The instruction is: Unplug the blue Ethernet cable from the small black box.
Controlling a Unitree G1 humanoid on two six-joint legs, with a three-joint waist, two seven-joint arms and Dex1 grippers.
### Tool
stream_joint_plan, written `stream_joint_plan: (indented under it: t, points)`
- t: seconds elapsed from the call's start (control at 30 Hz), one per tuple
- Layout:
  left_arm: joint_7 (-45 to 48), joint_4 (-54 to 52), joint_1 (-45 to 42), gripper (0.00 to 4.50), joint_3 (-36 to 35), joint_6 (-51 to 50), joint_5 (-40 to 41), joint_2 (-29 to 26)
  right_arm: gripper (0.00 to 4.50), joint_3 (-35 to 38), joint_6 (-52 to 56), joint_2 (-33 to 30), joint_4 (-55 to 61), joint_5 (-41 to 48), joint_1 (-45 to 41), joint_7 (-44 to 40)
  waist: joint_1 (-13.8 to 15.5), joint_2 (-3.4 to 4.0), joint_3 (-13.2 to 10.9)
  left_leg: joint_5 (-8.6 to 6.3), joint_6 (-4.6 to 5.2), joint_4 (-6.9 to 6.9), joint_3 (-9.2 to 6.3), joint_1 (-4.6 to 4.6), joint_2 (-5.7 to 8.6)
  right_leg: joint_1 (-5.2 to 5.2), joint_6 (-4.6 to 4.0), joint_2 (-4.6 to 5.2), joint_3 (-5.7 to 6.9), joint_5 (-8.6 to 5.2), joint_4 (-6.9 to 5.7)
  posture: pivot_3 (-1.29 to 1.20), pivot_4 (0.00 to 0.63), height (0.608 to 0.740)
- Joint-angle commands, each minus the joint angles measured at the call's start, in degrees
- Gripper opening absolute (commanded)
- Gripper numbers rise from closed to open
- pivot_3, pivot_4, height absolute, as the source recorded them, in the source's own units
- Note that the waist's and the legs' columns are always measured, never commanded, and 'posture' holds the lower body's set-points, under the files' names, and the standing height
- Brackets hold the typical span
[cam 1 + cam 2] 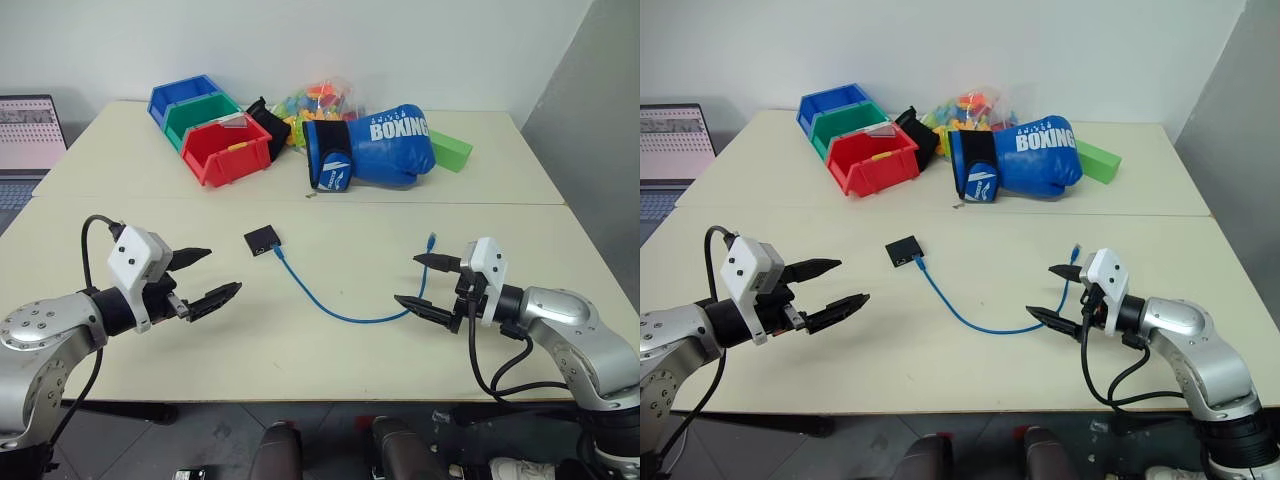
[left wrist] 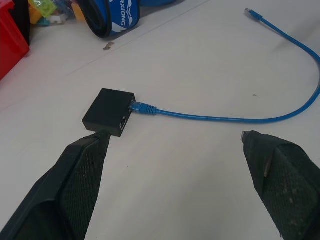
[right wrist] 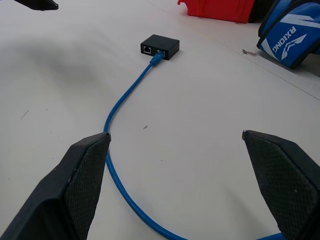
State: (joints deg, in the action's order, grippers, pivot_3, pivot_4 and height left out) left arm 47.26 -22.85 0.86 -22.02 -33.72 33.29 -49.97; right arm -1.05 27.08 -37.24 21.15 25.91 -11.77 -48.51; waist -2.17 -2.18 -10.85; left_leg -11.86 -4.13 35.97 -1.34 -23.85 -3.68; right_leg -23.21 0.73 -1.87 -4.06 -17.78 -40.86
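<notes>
Small black box (image 1: 262,240): flat, square, matte black plastic, lying flat near the middle of the pale cream surface (image 1: 300,350), with two ports on the edge turned toward the robot; one port stands free, the other takes the cable's plug. Blue Ethernet cable (image 1: 340,312): thin, bright blue cord, one translucent bluish plug seated in the box, the cord running from there toward the robot's right in a single shallow U-shaped loop, then curving back up to a loose plug end (image 1: 431,239) that lies on the surface just beside the right gripper. Left gripper (image 1: 205,276): two black fingers spread wide, holding nothing, hovering above the surface to the left of the box and apart from it. Right gripper (image 1: 427,284): fingers likewise spread wide, empty, poised over the far bend of the cable loop without touching it. Far side of the surface, well apart from the box: stacked red, green and blue bins (image 1: 205,127), a blue boxing glove (image 1: 372,148) lettered "BOXING", a bag of coloured toy pieces (image 1: 318,100), a green block (image 1: 450,150). A laptop (image 1: 28,135) sits beyond the left edge.
</notes>
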Motion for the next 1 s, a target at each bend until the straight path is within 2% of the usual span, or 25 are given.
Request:
stream_joint_plan:
  t: [0.03, 0.37, 0.47, 0.57, 0.7, 0.83, 1.0]
  points:
    - [0.41, -2.3, -0.03, 4.5, -0.58, 0.73, 0.88, 0.42, 4.48, 0.75, -1.16, 0.02, 1.01, 0.26, -0.32, -0.44, 0.0, 0.0, 0.0, 0.0, 0.0, 0.0, 0.0, 0.0, 0.0, 0.0, 0.0, 0.0, 0.0, 0.0, 0.0, 0.0, 0.15, 0.74]
    - [0.63, -2.38, 1.6, 4.5, -0.19, 1.56, -0.83, 0.3, 4.48, -0.76, -1.68, 0.49, 1.75, -0.61, -0.07, -0.19, 0.02, 0.0, 0.0, 0.0, 0.0, 0.0, 0.0, 0.0, 0.0, 0.0, 0.0, 0.0, 0.0, 0.0, 0.0, 0.0, 0.15, 0.74]
    - [1.64, -1.97, 2.32, 4.5, -0.09, 1.94, -1.4, -0.23, 4.48, -3.76, -2.1, 2.01, 1.54, -2.36, -1.52, 0.65, -0.01, 0.0, 0.0, 0.0, 0.0, 0.0, 0.0, 0.01, 0.0, 0.0, 0.0, 0.0, -0.01, 0.0, 0.0, 0.0, 0.15, 0.74]
    - [4.05, -1.8, 3.37, 4.5, -0.06, 1.87, -0.68, -1.04, 4.48, -10.21, -1.27, 6.1, -0.84, -6.48, -5.43, 2.72, -0.45, 0.01, 0.0, 0.0, 0.0, 0.0, -0.01, 0.02, -0.02, -0.01, 0.0, -0.01, -0.01, 0.0, -0.02, 0.0, 0.15, 0.74]
    - [7.76, 0.75, 4.63, 4.5, 1.71, 4.63, -3.72, -3.26, 4.48, -17.59, 2.03, 12.59, -4.23, -11.74, -11.78, 6.67, -1.04, 0.03, -0.01, 0.0, 0.0, -0.01, -0.03, 0.04, -0.04, -0.03, -0.02, -0.04, 0.0, -0.01, -0.06, 0.0, 0.15, 0.74]
    - [10.14, 3.22, 3.61, 4.5, 0.7, 6.09, -2.52, -2.92, 4.48, -22.38, 4.23, 17.51, -7.52, -14.95, -15.38, 8.83, -0.98, 0.02, -0.01, 0.0, 0.0, -0.01, -0.02, 0.0, -0.03, -0.05, -0.06, -0.03, 0.01, -0.01, -0.05, 0.0, 0.15, 0.74]
    - [11.46, 4.92, 2.74, 4.5, 0.23, 7.2, -2.96, -3.48, 4.48, -28.41, 4.6, 28.16, -19.04, -21.61, -19.16, 16.5, -0.89, -0.01, 0.01, 0.0, 0.0, 0.0, -0.01, -0.01, -0.03, -0.06, -0.18, -0.01, 0.02, 0.06, -0.04, 0.0, 0.15, 0.74]
